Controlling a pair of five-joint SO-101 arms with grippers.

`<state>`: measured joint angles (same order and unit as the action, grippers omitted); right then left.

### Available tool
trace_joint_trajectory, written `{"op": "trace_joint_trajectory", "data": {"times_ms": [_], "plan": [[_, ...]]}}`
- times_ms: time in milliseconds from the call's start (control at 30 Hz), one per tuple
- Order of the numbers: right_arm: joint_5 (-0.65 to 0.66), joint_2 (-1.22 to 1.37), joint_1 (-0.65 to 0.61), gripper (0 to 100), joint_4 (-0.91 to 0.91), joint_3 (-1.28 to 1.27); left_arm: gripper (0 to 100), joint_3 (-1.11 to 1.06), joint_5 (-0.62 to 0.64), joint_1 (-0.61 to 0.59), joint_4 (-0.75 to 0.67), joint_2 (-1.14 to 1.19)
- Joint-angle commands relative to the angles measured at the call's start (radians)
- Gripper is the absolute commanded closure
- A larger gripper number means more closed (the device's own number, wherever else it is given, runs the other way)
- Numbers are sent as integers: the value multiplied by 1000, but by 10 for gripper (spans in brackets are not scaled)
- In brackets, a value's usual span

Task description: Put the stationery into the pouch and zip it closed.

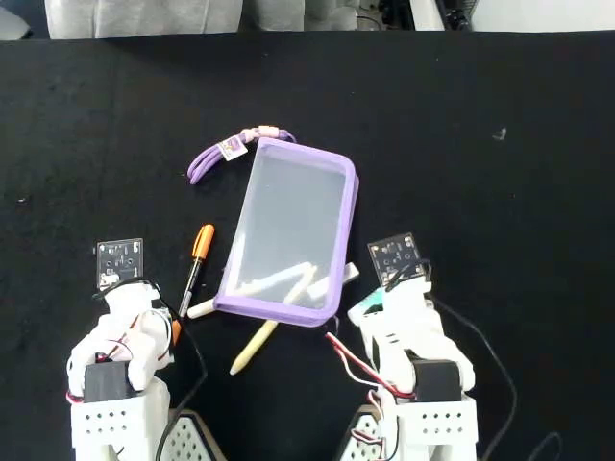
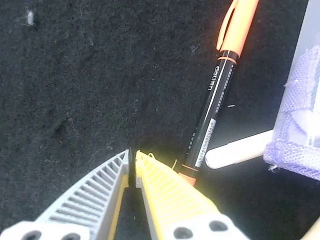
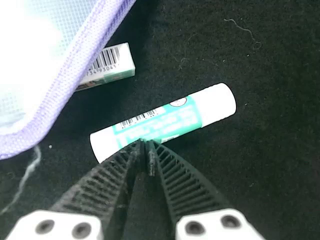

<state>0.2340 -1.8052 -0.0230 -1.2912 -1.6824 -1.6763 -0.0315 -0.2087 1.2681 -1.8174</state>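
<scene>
The left arm [image 1: 120, 355] sat at the near edge of the black surface [image 1: 480, 192], its left jaws clenched together on nothing, tips just beside the lower end of the orange-capped pen [image 2: 215, 95]. That pen lay loose on the surface, just left of the pouch. Next came a white marker [image 2: 240, 149] and a yellow pen [image 1: 253, 348], each poking out from the near end of the purple pouch [image 1: 279, 314]. Pale shapes showed through its translucent face, though whether they were inside or underneath I could not tell. The pouch lay flat in the middle, its cord [image 1: 216, 158] at the far end. Touching its right border was an eraser [image 3: 105, 65]. Near that lay a teal glue stick [image 3: 165, 122], directly under the tips of the right jaws, which were also clenched and gripped nothing.

The loading step looked barely begun, with four or five items outside or half out. The next move likely called for the right jaws to part, straddle the glue stick across its width, and close.
</scene>
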Motion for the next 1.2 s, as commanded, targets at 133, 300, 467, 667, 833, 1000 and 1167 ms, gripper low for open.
{"op": "trace_joint_trajectory", "data": {"times_ms": [133,300,467,667,833,1000,1167], "plan": [[-3,-68,9,987,-2,-1,969,-24,-5,-5,5,-5],[-3,-68,9,987,-2,-1,969,-24,-5,-5,5,-5],[-3,-68,9,987,-2,-1,969,-24,-5,-5,5,-5],[-3,-68,9,987,-2,-1,969,-24,-5,-5,5,-5],[-2,-68,9,987,-2,-1,969,-24,-5,-5,5,-5],[3,-68,14,987,0,-1,969,-24,-5,-5,5,-5],[5,-68,9,987,97,8,969,-24,-5,-5,5,-5]]}}
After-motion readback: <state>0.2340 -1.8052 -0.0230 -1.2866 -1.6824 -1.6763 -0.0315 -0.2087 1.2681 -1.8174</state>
